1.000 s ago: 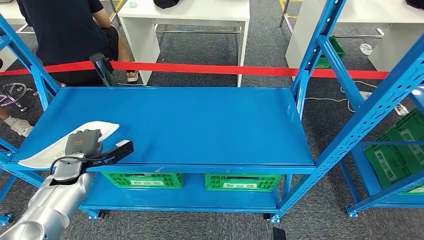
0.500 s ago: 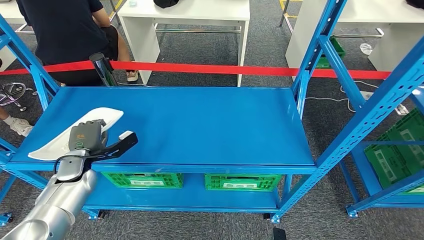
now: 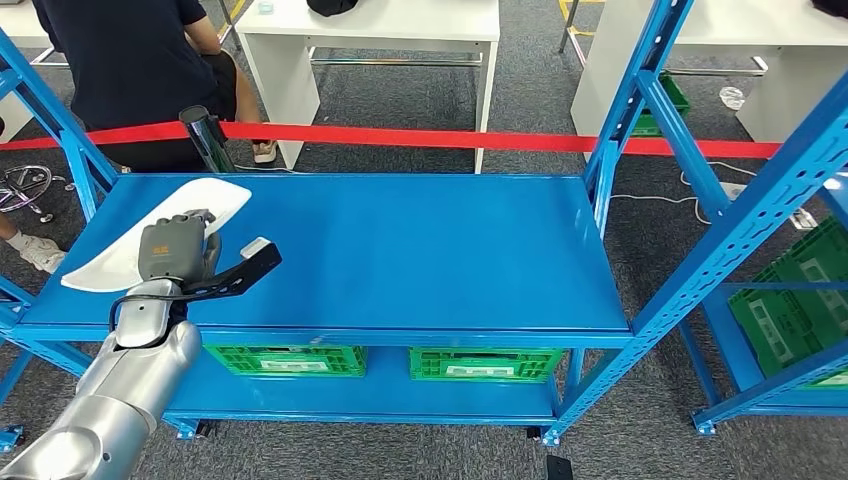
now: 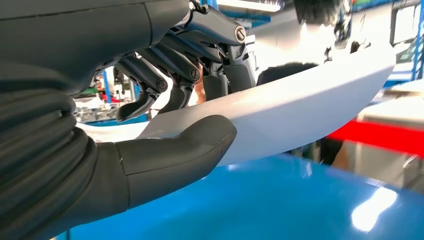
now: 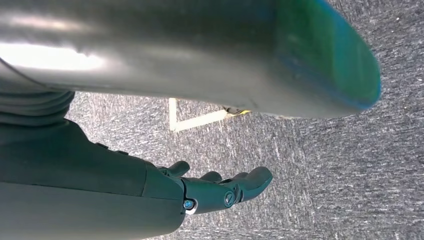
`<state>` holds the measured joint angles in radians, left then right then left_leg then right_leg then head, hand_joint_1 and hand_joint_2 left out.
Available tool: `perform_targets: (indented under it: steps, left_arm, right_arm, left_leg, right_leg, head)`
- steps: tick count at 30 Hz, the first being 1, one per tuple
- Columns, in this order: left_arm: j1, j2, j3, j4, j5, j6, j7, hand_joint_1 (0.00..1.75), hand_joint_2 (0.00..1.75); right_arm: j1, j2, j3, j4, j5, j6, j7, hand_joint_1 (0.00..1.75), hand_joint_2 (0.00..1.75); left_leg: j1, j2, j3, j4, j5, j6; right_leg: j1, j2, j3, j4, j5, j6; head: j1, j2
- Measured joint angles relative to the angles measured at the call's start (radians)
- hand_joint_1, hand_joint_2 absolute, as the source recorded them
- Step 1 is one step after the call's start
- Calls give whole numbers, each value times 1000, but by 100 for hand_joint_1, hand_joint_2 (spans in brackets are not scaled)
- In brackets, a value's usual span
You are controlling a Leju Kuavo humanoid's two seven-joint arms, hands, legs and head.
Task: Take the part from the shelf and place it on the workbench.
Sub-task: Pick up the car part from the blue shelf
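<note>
The part is a long, curved white shell [image 3: 150, 233] held over the left end of the blue workbench top [image 3: 400, 250]. My left hand [image 3: 180, 256] grips it, thumb [image 4: 175, 155] under the shell [image 4: 300, 105] and the fingers [image 4: 170, 75] over its upper face. In the left wrist view the shell hangs a little above the glossy blue surface [image 4: 280, 200]. My right hand [image 5: 220, 190] hangs beside my body over grey carpet, fingers loosely apart and holding nothing.
Blue shelf uprights [image 3: 640, 90] stand at the bench's right end, with another rack [image 3: 790, 200] further right. Green crates [image 3: 290, 360] sit on the lower shelf. A red barrier tape [image 3: 450, 138] runs behind the bench. A person in dark clothes [image 3: 130, 70] sits beyond it.
My left hand has carried the white shell forward and up over the bench's left end. The camera and the rest of the scene have stayed still.
</note>
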<state>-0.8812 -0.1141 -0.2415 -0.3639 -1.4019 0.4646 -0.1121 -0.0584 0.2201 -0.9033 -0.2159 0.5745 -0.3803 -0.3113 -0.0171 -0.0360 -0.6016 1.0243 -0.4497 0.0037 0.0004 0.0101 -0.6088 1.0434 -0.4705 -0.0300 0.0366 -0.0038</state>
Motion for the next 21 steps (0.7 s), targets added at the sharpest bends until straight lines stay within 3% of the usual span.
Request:
perform_targets:
  steps: [6, 10, 12, 14, 16, 17, 19, 21]
  left_arm:
    - [-14, -16, 13, -26, 39, 14, -78, 175, 175]
    - [-29, -35, 13, -76, 46, -23, -106, 175, 175]
    - [-37, -46, 12, -103, 42, -47, -114, 175, 175]
    - [-40, -52, 8, -125, 42, -69, -131, 175, 175]
    - [-36, -56, 1, -146, 48, -89, -153, 175, 175]
    - [-33, -58, -3, -156, 53, -98, -164, 175, 175]
    - [-31, -60, -10, -174, 62, -113, -177, 175, 175]
    - [-31, -62, -16, -193, 69, -124, -184, 175, 175]
  right_arm:
    - [0, 0, -6, 0, 0, 0, -5, 0, 0]
    - [0, -1, -10, 0, 0, 1, -10, 0, 0]
    - [-1, -2, -11, 0, 0, 1, -12, 0, 0]
    - [-2, -3, -15, 0, 0, 3, -13, 0, 0]
    - [-2, -6, -19, 0, -1, 3, -13, 0, 0]
    - [-2, -7, -22, 0, -1, 4, -14, 0, 0]
    - [-5, -10, -25, 0, -1, 6, -16, 0, 0]
    - [-8, -10, -27, 0, -3, 10, -19, 0, 0]
  left_leg:
    - [-1, -1, -1, 2, -1, 2]
    - [1, 1, 7, -17, 11, 17]
    - [10, 5, 15, -37, 25, 22]
    - [13, 9, 10, -39, 30, 23]
    - [16, 10, 1, -31, 30, 20]
    - [20, 11, -4, -25, 30, 16]
    - [28, 10, -18, -6, 27, 2]
    - [30, 8, -33, 14, 22, -16]
  right_leg:
    - [-1, 0, 0, -2, 1, 2]
    - [-2, 0, 2, -7, 4, 17]
    - [-1, -1, -20, 45, -35, 25]
    - [-6, -2, -74, 166, -101, 34]
    - [-15, -3, -112, 252, -129, 44]
    - [-20, -4, -106, 243, -116, 49]
    - [-31, -5, -46, 129, -62, 62]
    - [-34, 3, -1, 39, -32, 62]
  head:
    - [0, 0]
    - [0, 0]
    - [2, 0]
    - [4, 0]
    - [5, 0]
    - [5, 0]
    - [5, 0]
    - [7, 0]
